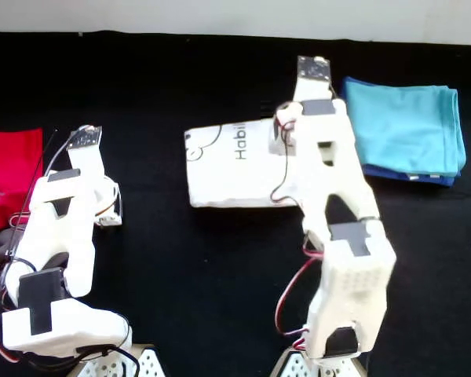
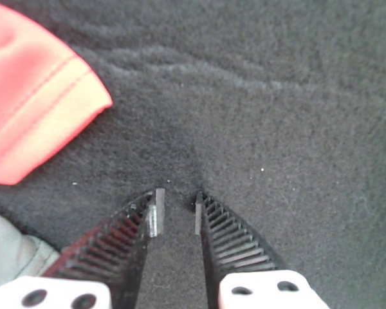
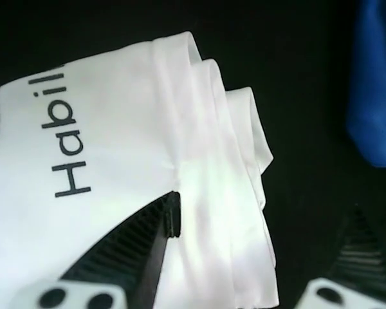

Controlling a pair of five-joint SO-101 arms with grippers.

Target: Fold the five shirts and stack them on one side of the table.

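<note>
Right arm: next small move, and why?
Probably close the right gripper on the folded edge of the white shirt. Its jaws stand open astride that edge, one over the shirt, the other over the black table. The shirt looks fully folded, and the light blue shirt already lies stacked beside it, so gripping here should let the arm carry it over.

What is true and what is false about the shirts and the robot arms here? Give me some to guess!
1. The white shirt lies folded in the middle of the table. True.
2. The light blue shirt lies under the dark blue shirt. False: it lies on top of it.
3. The left end effector holds the red shirt. False: it holds nothing, and the red shirt lies off to one side of it.
4. The right end effector is open over the white shirt's edge. True.
</note>
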